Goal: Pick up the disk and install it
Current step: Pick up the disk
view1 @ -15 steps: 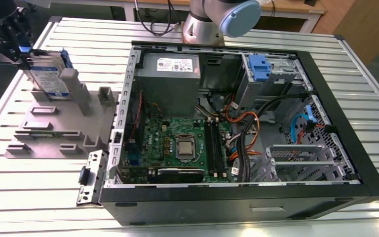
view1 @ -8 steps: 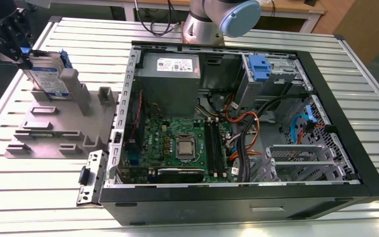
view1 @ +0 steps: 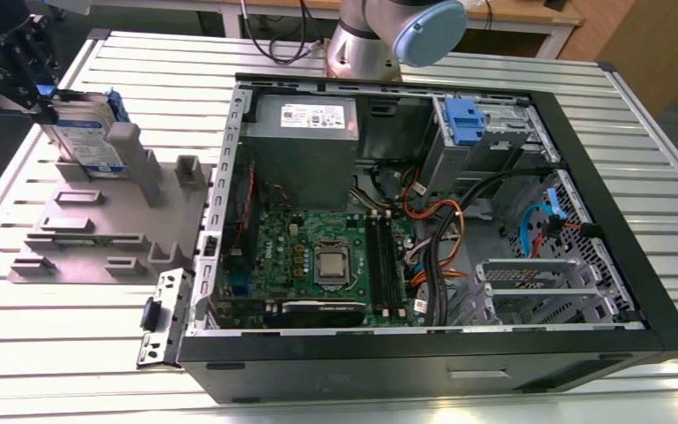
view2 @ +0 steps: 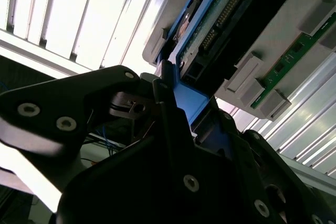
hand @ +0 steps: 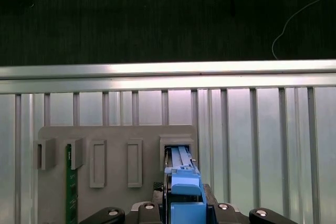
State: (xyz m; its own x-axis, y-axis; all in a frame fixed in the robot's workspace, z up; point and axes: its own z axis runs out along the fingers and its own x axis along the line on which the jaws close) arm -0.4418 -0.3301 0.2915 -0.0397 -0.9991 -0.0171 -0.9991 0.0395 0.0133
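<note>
The disk (view1: 86, 141) stands on edge in a slot of the grey holder (view1: 103, 221) at the exterior view's left, its white-and-blue label facing out. My gripper (view1: 35, 88) is at its top end, shut on the blue carrier handle. In the second wrist view the black fingers (view2: 163, 98) clamp the blue handle, and the disk (view2: 226, 9) runs away from them into the holder. In the first wrist view the blue carrier of the disk (hand: 181, 182) sits between the gripper's (hand: 184, 211) black halves.
An open computer case (view1: 621, 221) lies on the slatted metal table (view1: 56, 353), with a motherboard, cables, a grey power supply (view1: 304, 119) and a drive bay holding a blue bracket (view1: 463, 119). A green circuit strip (hand: 68, 182) stands in another holder slot.
</note>
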